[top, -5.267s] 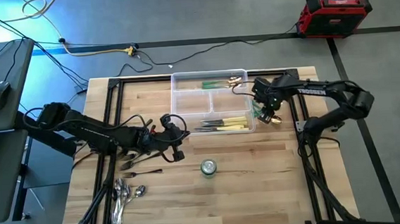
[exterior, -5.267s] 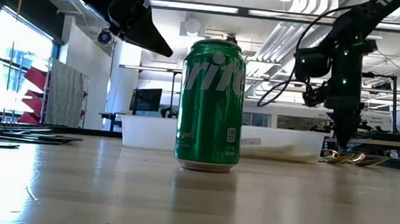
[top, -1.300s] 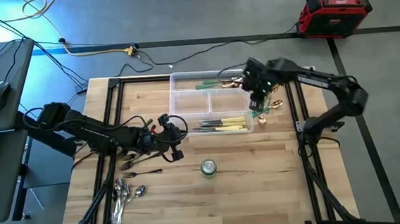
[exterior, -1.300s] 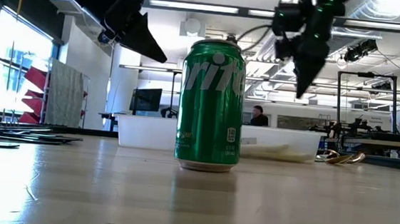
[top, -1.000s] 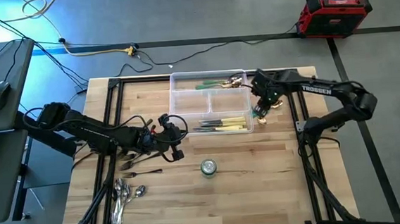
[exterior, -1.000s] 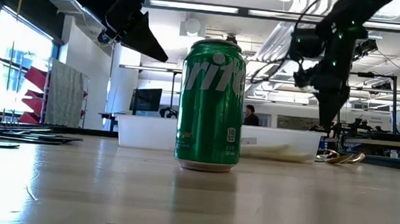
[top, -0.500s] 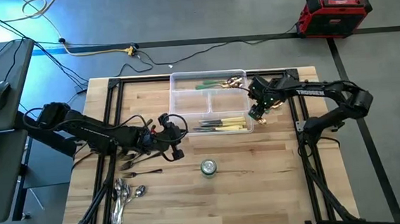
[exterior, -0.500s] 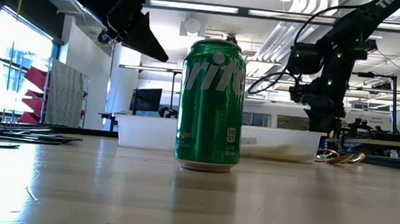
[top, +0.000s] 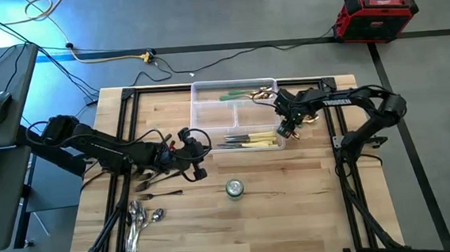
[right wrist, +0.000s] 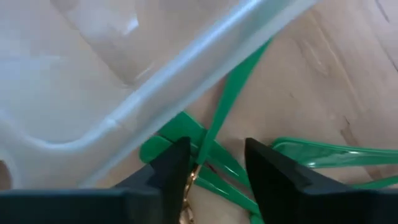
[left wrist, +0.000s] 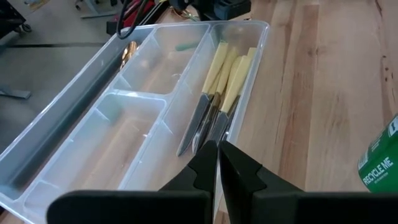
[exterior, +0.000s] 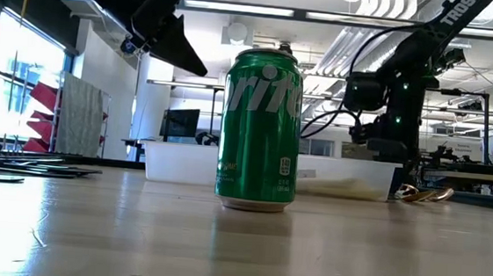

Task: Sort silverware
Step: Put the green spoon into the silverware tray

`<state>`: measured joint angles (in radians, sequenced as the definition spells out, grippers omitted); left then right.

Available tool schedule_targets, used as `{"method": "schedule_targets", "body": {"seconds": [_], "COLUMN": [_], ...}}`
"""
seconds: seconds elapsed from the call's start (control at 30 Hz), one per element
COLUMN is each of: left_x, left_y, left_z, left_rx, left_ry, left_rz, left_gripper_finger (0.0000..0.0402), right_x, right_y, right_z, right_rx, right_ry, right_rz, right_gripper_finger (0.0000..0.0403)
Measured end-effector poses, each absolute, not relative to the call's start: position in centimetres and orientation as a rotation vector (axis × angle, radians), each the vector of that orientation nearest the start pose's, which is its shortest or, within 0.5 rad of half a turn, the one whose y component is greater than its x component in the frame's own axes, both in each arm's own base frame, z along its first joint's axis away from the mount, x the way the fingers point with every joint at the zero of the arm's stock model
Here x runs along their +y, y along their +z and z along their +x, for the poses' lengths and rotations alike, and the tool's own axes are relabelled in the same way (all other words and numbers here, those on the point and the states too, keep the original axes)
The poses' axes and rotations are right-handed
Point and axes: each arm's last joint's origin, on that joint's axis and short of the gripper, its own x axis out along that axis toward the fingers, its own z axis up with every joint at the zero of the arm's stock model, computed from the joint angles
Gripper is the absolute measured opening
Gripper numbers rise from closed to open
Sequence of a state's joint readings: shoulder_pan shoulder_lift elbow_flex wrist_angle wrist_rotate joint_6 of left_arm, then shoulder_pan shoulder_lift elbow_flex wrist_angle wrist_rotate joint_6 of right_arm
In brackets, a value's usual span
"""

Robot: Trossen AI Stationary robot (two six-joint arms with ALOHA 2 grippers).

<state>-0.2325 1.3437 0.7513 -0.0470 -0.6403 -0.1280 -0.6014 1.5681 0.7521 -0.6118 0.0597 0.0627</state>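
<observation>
Table (top: 310, 207): pale wood planks, carrying everything below.
Tray (top: 208, 115): clear plastic, divided; its rim runs just ahead of the right fingers in the right wrist view, and it lies ahead of the left fingers too.
Left gripper (left wrist: 217, 163): fingers clenched together, nothing between them, poised above the table with the tray's near corner beyond the tips.
Right gripper (right wrist: 216, 163): fingers apart, lowered just outside the tray's right wall, straddling green handles; whether they touch them I cannot tell.
Can (exterior: 259, 130): green, upright, well apart from both grippers.
Cream-handled knives (left wrist: 219, 87): bundled in the tray's long compartment, directly ahead of the left fingertips.
Green-handled pieces (right wrist: 217, 124): heaped on the wood against the tray wall, between and under the right fingers.
Spoons (top: 140, 221): shiny, to one side of the left gripper at the table's front edge.
Dark forks (top: 153, 181): beside the left gripper.
</observation>
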Motion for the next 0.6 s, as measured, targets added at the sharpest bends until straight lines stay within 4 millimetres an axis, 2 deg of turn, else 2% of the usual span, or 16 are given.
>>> {"method": "schedule_targets", "body": {"seconds": [0.2,0.37,0.6], "left_x": [-4.5,-4.5,-4.5], "left_y": [21.9,21.9,21.9], "left_z": [26.7,26.7,26.7], "left_rx": [0.558,0.557,0.558], "left_ry": [0.429,0.43,0.43], "left_rz": [0.15,0.15,0.15], "left_gripper_finger": [0.0,0.0,0.0], "right_x": [-13.9,-13.8,-14.3], "right_y": [13.7,14.3,16.2], "right_z": [19.9,19.6,20.1], "right_rx": [1.407,1.481,1.518], "right_ry": [-0.573,-0.593,-0.628], "right_rz": [0.451,0.46,0.436], "right_gripper_finger": [0.0013,0.0002,0.0]}}
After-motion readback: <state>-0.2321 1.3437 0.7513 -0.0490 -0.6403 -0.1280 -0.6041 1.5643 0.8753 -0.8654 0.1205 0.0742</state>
